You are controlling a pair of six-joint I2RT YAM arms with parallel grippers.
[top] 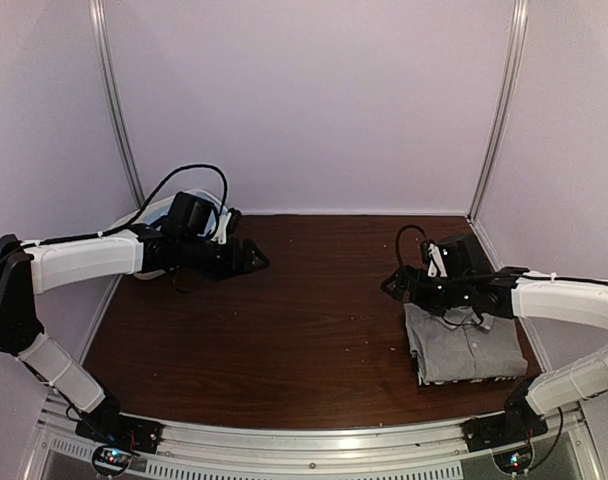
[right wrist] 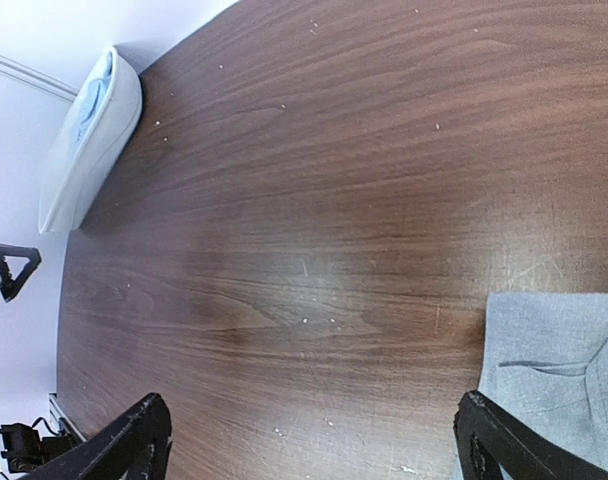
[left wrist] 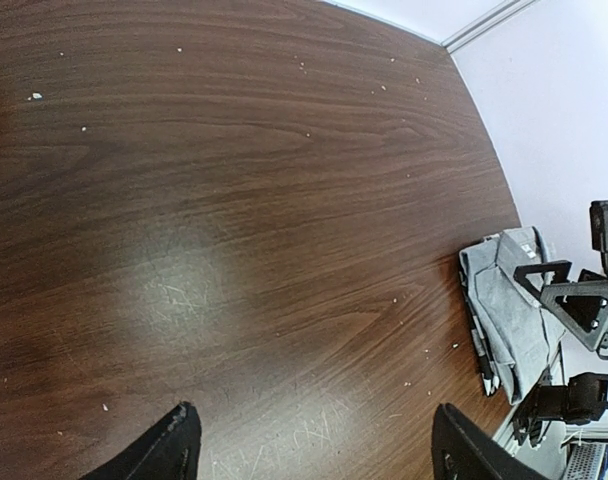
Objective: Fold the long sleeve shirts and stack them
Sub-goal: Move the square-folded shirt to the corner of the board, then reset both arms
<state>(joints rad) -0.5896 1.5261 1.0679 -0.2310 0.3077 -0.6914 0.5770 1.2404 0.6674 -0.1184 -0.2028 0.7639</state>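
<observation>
A folded grey shirt (top: 462, 345) lies at the right of the table, also in the left wrist view (left wrist: 509, 300) and the right wrist view (right wrist: 554, 370). A black-and-white checked edge (left wrist: 481, 355) shows under it. Light blue cloth (right wrist: 94, 95) lies in a white tub (right wrist: 84, 165) at the back left. My left gripper (top: 256, 261) is open and empty above the bare table (left wrist: 314, 455). My right gripper (top: 391, 287) is open and empty, just left of the grey shirt (right wrist: 314, 445).
The white tub (top: 162, 212) stands at the back left corner behind my left arm. Pale walls with metal posts close the table on three sides. A metal rail (top: 314, 440) runs along the near edge. Brown tabletop (top: 314, 320) lies between the grippers.
</observation>
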